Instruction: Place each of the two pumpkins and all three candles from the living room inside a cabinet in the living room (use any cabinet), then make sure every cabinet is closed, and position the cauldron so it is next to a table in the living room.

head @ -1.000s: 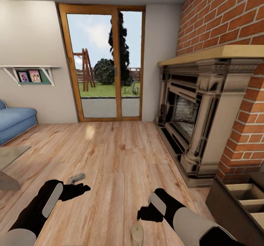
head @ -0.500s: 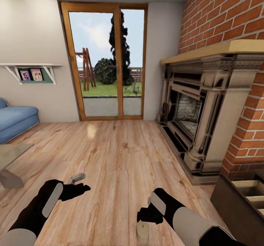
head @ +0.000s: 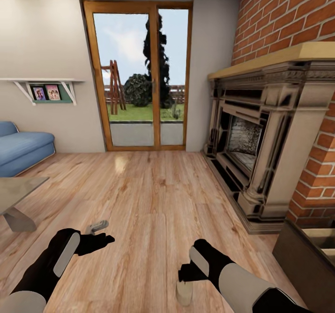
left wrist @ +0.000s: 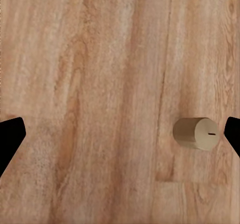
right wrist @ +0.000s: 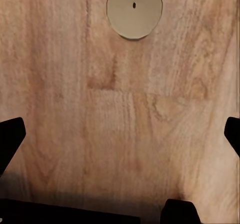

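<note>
Lots of pale wood plank floor (head: 153,196). Dark-brown wood cabinet (head: 302,257) sat lower right, drawer open. Black right gripper (head: 185,272) hung wide open and empty, directly above the stubby tan candle (head: 184,293), upright at bottom centre. Left gripper (head: 103,239) also spread, empty, farther away.

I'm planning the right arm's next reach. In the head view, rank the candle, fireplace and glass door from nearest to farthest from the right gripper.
1. Candle, on the floor just below the right gripper.
2. Fireplace, ahead on the right.
3. Glass door, on the far wall.
</note>
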Robot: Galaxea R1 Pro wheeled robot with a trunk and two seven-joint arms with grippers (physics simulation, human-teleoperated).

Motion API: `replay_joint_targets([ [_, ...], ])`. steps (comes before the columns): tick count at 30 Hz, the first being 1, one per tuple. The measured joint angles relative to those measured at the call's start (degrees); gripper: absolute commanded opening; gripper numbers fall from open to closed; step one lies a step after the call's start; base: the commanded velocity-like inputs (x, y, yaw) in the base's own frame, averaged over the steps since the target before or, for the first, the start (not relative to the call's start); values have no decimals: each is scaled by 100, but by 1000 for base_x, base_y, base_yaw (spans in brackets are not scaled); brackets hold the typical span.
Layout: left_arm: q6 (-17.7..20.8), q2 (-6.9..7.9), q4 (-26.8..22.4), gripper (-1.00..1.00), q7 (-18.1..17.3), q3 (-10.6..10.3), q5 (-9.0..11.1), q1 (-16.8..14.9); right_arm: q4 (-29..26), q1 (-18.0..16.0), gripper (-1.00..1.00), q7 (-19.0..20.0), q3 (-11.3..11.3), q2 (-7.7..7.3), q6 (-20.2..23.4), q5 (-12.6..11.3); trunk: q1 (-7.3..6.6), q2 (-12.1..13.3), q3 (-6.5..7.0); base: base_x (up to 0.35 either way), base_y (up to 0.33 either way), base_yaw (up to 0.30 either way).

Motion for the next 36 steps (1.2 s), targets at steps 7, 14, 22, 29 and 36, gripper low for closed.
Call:
replay_joint_targets([
  [7, 1, 0, 3, 100, 12, -4, -1, 1, -1, -3, 100, 3, 1, 0, -1, 89, 154, -281, -126, 0, 0, 0],
  [14, 7, 0, 3, 100, 11, 1, 5, 1, -2, -1, 100, 19, -1, -5, -139, 95, 308, -561, -251, 0, 63, 0],
  [22, 4, 0, 6, 100, 11, 3, 6, 0, -2, -2, 100, 45, 0, -1, -375, 96, 483, -882, -395, 0, 260, 0],
  [29, -3, 0, 5, 100, 11, 3, 8, 1, 0, -5, 100, 48, 8, 0, -522, 111, 618, -1124, -525, 0, 46, 0],
  [36, -9, 0, 0, 100, 17, 4, 7, 1, 0, -4, 100, 37, 9, 0, -617, 129, 633, -1133, -658, 0, 4, 0],
])
